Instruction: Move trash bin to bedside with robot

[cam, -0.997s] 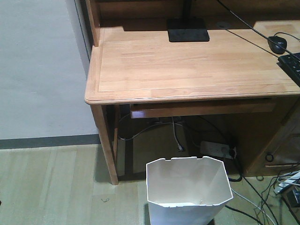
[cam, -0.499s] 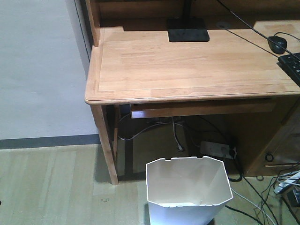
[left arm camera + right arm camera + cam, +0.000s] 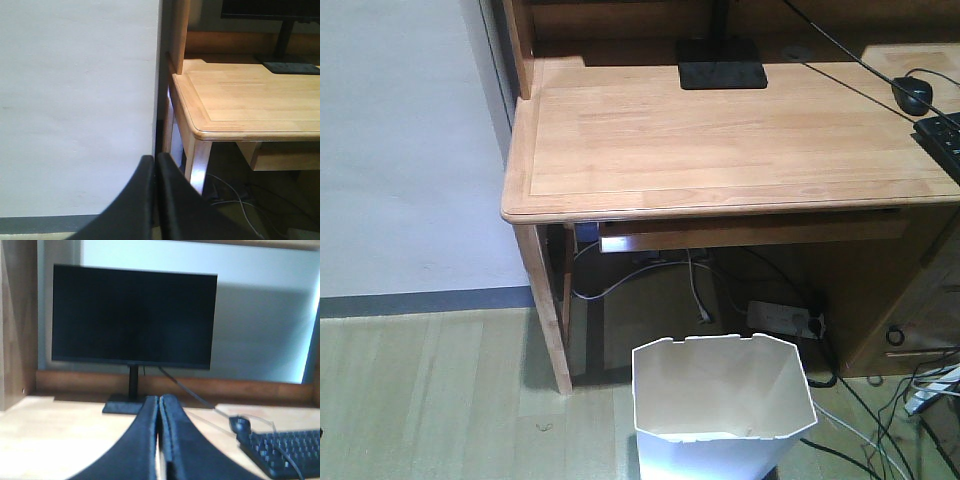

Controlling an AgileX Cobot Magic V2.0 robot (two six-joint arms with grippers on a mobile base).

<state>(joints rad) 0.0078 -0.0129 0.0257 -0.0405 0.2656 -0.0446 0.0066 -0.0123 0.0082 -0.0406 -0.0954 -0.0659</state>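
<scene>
Trash bin [image 3: 722, 392] unheld; tools [image 3: 153, 159] [image 3: 159, 398] closed, empty

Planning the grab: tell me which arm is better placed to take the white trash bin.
Probably left. The left fingers, shut, point low, toward the light wooden desk's leg near the white plastic octagonal trash bin; the right fingers face the black monitor above the desktop.

Trash bin [image 3: 720, 395] base beyond bottom edge
</scene>
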